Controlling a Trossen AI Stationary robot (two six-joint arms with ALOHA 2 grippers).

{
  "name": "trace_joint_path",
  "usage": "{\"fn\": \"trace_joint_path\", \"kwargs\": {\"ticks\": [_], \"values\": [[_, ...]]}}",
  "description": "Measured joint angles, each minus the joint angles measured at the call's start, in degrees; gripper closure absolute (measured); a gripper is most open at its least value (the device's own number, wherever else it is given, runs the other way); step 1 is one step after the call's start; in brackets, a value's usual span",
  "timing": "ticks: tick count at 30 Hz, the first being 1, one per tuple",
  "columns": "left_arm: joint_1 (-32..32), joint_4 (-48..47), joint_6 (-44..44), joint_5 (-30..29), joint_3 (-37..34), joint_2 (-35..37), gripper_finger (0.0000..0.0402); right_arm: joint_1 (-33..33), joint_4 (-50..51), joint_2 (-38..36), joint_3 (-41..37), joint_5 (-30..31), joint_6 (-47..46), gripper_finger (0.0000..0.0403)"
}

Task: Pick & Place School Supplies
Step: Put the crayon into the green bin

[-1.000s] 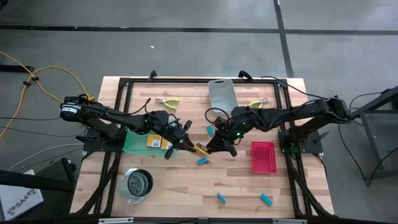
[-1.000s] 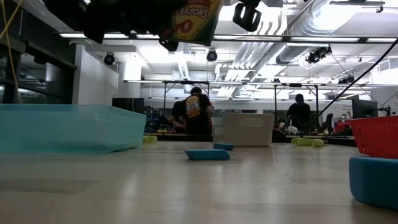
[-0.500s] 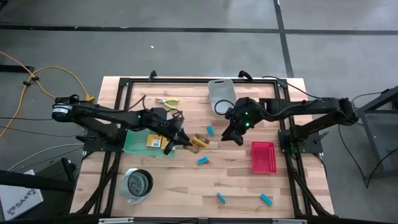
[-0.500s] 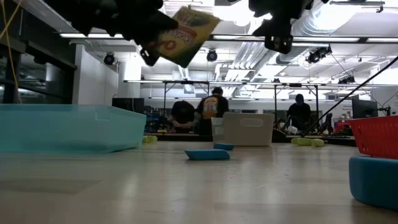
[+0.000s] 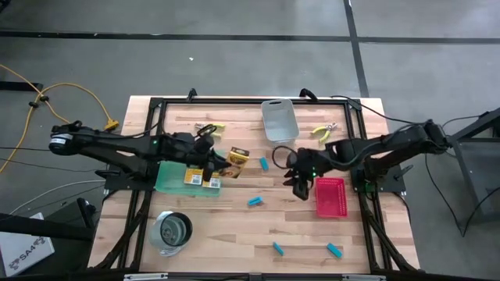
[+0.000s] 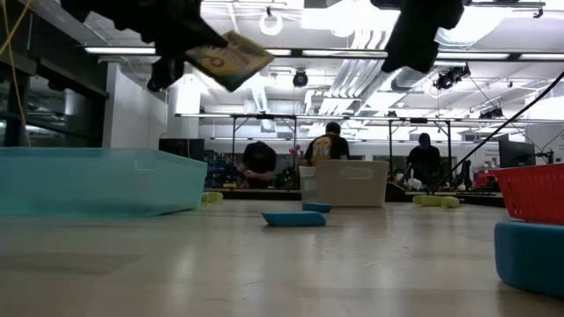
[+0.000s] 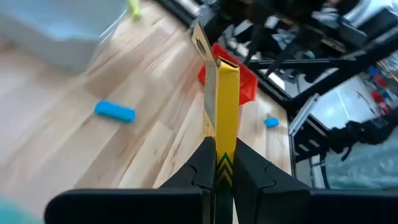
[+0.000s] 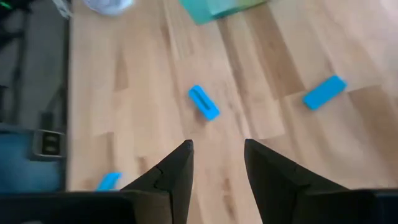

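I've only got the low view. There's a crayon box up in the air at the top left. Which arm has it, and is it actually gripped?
Observer: The left gripper has it. Its wrist view shows the crayon box clamped edge-on between the fingers.
Operator: Where is it over the table?
Observer: From above, it hangs just past the edge of the green bin, over bare wood and not over the bin.
Operator: And the right arm?
Observer: The right gripper is open and empty, close beside the red tray.
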State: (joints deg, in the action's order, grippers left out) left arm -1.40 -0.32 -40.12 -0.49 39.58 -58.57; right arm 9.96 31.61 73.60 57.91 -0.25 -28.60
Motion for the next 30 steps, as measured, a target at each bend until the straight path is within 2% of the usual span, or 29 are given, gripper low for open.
{"fn": "trace_joint_path", "kwargs": {"ticks": [3, 7, 17, 23, 30], "values": [[-1.62, -0.89, -5.26, -2.37, -1.90, 0.96, 0.0383, 2.61, 0.38, 0.00, -1.06, 3.42, 0.20, 0.0268], [-4.30, -0.83, -11.39, -6.73, -5.75, 3.69, 0.0383, 5.48, 0.43, 0.00, -2.11, 4.67, -0.88, 0.0268], [-8.08, -2.04, -21.77, -15.36, -16.68, 19.91, 0.0383, 10.11, -0.37, 0.00, -2.49, 5.75, -2.18, 0.0268], [-8.54, -11.60, -27.45, -19.32, -18.80, 26.48, 0.0383, 10.81, -0.41, 0.00, -2.49, 6.29, -2.88, 0.0268], [-8.52, -19.82, -32.14, -21.05, -18.80, 32.33, 0.0383, 10.79, -0.28, 0.00, -2.49, 6.23, -3.11, 0.0268]]}}
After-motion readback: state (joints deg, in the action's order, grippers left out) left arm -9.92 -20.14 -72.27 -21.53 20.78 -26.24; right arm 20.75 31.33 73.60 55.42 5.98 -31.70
